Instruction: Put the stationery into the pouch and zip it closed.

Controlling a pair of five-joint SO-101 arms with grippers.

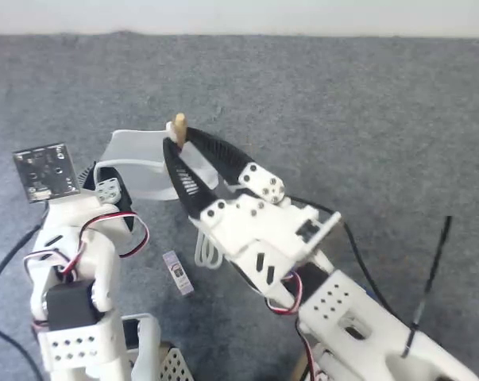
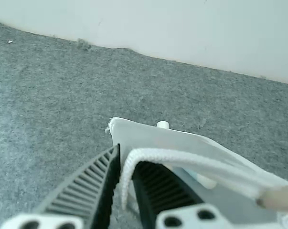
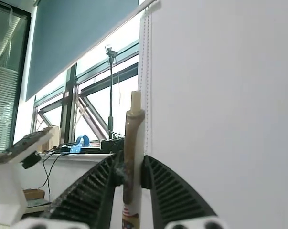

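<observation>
The right gripper (image 1: 178, 144) pinched a tan-tipped pen (image 1: 179, 122) at the pouch's (image 1: 140, 163) 1 o'clock edge. The left gripper (image 2: 125, 160) clamped the pouch's rim.

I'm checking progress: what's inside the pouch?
I see a white stick-shaped item inside the pouch; its cloudy walls and the right gripper cover most of the interior. The pen is clamped in that gripper, and a small block lies outside on the table.

The right gripper (image 1: 179, 136) clamps a pen (image 1: 178, 121) over the white pouch (image 1: 140, 163), while a small item (image 1: 178, 272) lies between the two arms.
</observation>
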